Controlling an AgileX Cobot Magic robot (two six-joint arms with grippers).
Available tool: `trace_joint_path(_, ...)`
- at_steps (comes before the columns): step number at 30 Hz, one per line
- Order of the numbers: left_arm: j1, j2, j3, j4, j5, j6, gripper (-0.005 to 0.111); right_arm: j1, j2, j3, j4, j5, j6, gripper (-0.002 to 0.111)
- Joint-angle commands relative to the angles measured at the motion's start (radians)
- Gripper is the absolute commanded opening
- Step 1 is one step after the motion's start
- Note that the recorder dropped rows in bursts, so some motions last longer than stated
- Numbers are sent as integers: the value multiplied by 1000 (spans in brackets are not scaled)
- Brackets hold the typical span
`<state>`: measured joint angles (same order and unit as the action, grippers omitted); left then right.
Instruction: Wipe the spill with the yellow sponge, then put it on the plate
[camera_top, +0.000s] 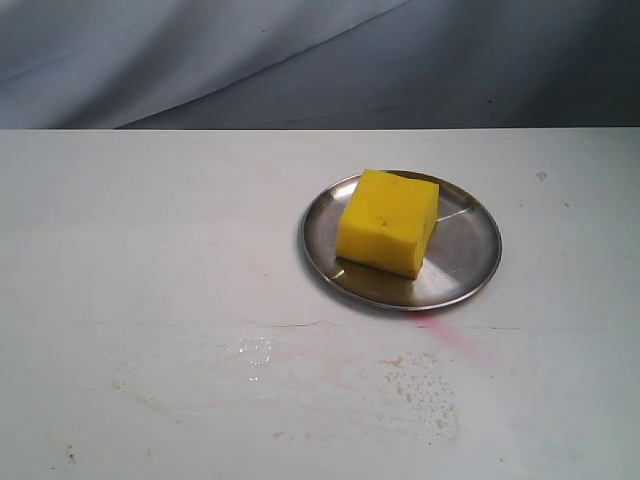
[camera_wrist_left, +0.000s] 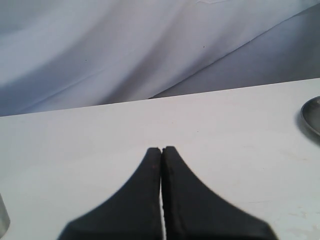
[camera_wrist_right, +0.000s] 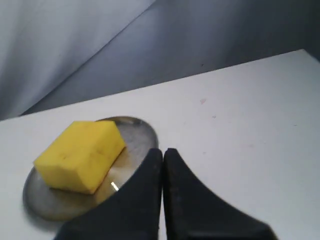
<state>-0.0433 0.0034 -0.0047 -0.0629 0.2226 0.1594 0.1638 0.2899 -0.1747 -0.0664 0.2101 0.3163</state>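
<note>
The left gripper (camera_wrist_left: 161, 149) has its two black fingers pressed together with only a hairline seam between them. It holds nothing and hangs above bare white table (camera_wrist_left: 75, 150), touching nothing that I can see. The right gripper (camera_wrist_right: 163, 151) is the same, fingers together and empty. It is high above the table in front of the plate (camera_wrist_right: 137, 135), and its fingertips are clear of the rim. Neither gripper appears in the exterior view.

The yellow sponge (camera_top: 388, 222) lies on the plate (camera_top: 470, 250), a thick block resting flat and set toward the plate's far-left side, leaving a crescent of bare steel on the near and right sides. The plate stands right of the table's middle, closer to the far edge than to the front edge.

Between the plate and the front edge, the spill (camera_top: 425, 385) shows as a thin patch of yellowish-brown specks and smears. A faint pink streak (camera_top: 455, 337) runs just in front of the plate's rim, and a small wet glint (camera_top: 255, 350) lies to the left of it. Grey-blue cloth (camera_top: 200, 60) hangs behind the far edge.
</note>
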Motion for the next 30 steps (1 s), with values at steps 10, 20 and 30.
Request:
trace_joint_path(10,-5,-3,5,-6,-15,0,0,-84,-290,175,58,-88,-282,0)
trace_joint_path(20,-5,-3,5,-6,-17,0,0,-84,-290,175,52,-92,-287,0)
trace_joint_path(30,-5,-3,5,-6,-17,0,0,-84,-290,175,60,-93,-287,0)
